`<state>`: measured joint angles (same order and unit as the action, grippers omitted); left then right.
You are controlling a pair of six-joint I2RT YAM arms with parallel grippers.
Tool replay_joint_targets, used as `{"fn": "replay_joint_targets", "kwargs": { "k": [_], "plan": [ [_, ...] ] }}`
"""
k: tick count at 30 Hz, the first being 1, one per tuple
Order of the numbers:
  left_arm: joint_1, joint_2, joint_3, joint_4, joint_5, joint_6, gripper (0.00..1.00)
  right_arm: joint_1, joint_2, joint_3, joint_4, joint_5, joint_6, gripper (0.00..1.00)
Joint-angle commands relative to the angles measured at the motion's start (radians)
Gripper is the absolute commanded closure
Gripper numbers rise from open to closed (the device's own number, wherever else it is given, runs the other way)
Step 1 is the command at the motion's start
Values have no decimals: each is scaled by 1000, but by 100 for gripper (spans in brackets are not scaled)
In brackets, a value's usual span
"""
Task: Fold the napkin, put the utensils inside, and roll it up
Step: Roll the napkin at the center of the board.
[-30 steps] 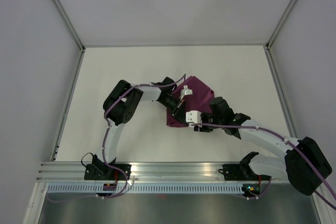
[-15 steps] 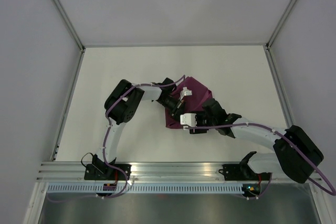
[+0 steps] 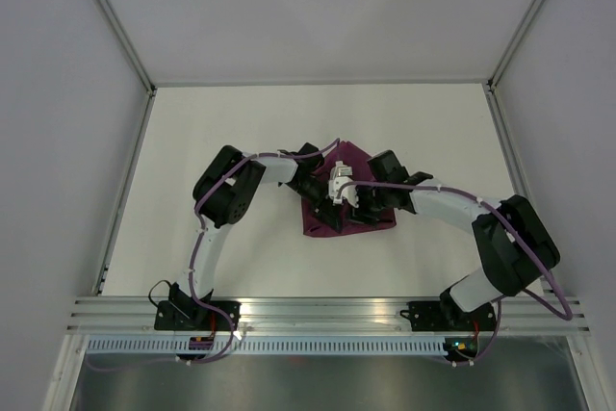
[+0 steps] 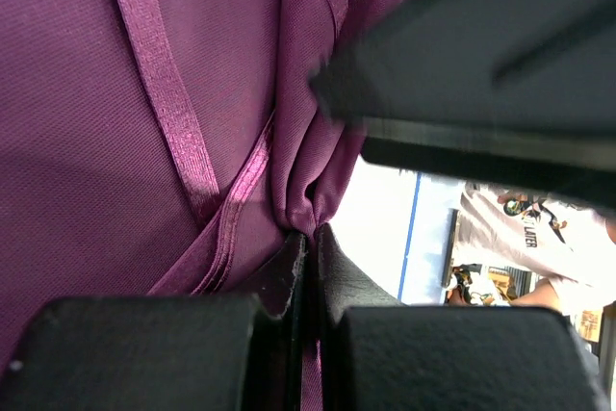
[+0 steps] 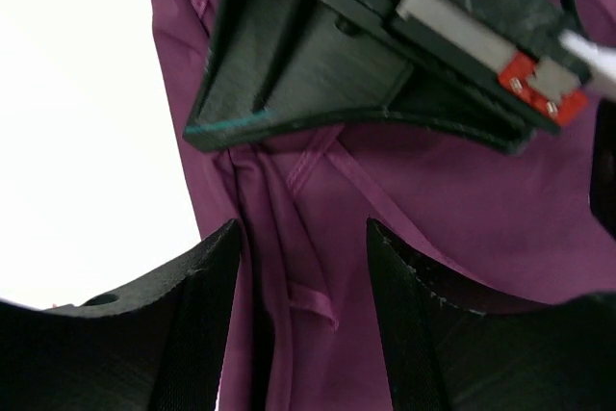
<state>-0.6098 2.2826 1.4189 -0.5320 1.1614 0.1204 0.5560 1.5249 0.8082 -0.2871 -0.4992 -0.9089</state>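
Napkin (image 3: 321, 222) is lying crumpled near the middle of the white table (image 3: 221, 132), and both arms are reaching over it from the two sides. Left gripper (image 4: 306, 238) is pinching a gathered fold of the purple cloth, with its jaws pressed almost together on the fabric. Right gripper (image 5: 303, 267) is hovering just beside the left one, above a hemmed edge, and its jaws are standing wide apart with creased cloth showing between them.
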Motion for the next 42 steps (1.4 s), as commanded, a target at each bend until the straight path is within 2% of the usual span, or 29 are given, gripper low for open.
{"fn": "replay_joint_targets", "kwargs": {
  "k": [1, 13, 19, 32, 42],
  "plan": [
    [2, 51, 20, -36, -123, 51, 98, -56, 29, 75, -135, -162, -33, 39],
    [2, 60, 45, -52, -138, 47, 98, -91, 150, 216, -426, -298, -162, 37],
    [2, 61, 45, -54, -144, 42, 98, -97, 192, 213, -350, -272, -84, 38],
    [2, 63, 35, -20, -167, 5, 98, -166, 331, 302, -403, -305, -28, 58],
    [2, 0, -24, 130, -201, -102, 84, -228, 484, 437, -606, -366, -82, 74]
  ]
}}
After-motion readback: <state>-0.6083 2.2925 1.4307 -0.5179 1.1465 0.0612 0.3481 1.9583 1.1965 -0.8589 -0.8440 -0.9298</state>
